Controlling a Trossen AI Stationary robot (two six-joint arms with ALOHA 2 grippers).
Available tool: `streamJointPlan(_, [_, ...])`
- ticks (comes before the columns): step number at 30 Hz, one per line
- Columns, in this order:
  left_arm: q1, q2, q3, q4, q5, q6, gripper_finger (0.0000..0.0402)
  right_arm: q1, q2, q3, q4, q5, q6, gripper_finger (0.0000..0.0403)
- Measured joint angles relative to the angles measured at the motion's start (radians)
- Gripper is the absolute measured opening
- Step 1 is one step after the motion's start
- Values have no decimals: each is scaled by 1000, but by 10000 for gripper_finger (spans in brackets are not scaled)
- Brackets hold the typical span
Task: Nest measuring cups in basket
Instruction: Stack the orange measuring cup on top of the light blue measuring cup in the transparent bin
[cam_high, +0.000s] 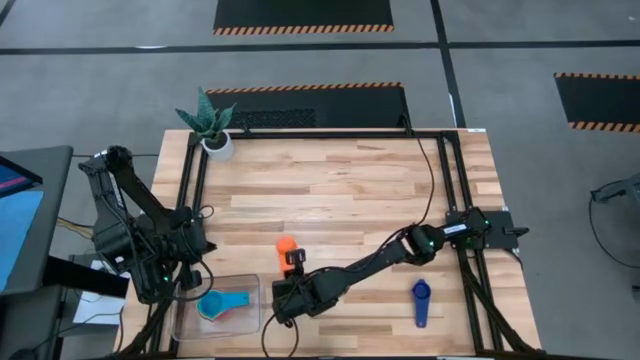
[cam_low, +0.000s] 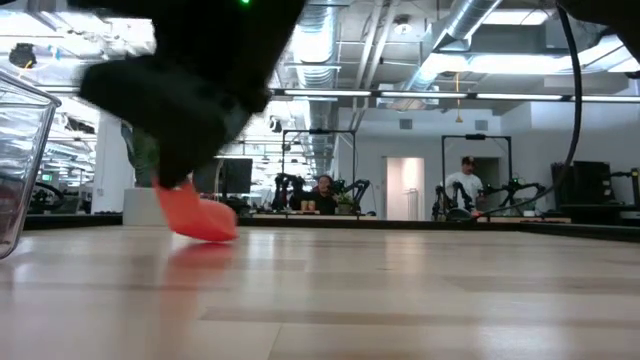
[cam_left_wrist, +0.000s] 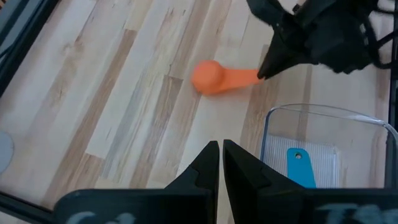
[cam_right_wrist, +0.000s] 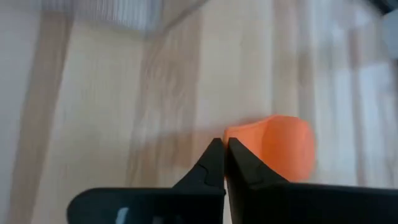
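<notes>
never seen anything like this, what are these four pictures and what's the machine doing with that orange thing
It is a robot with two dark arms working at a wooden table. One picture looks straight down from above, one looks level across the tabletop into the room behind, and two come from cameras on the arms' wrists.

The right gripper reaches across the table and is shut on the flat handle of the orange-red measuring cup, which rests on the wood. The left gripper is shut on nothing, near the clear basket at the front left corner.

In the basket lie a light blue cup and a blue one, with something pinkish beneath. A dark blue cup lies on the table to the right. A potted plant stands at the back corner.
</notes>
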Motion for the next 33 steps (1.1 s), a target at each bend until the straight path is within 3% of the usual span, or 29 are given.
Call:
streamJointPlan(10, [0, 1, 0, 3, 0, -3, 11, -13, -122, 0, -26, 149, 30, 4])
streamJointPlan(18, [0, 1, 0, 2, -2, -3, 11, -20, -301, 1, 17, 134, 295, 4])
streamJointPlan(24, [0, 2, 0, 2, -6, -3, 11, -28, -394, 2, 165, 4, 475, 4])
streamJointPlan(30, [0, 2, 0, 1, -9, -3, 11, -50, -408, 2, 384, -221, 548, 4])
streamJointPlan(33, [0, 2, 0, 0, -10, -3, 11, -57, -408, 2, 434, -267, 623, 4])
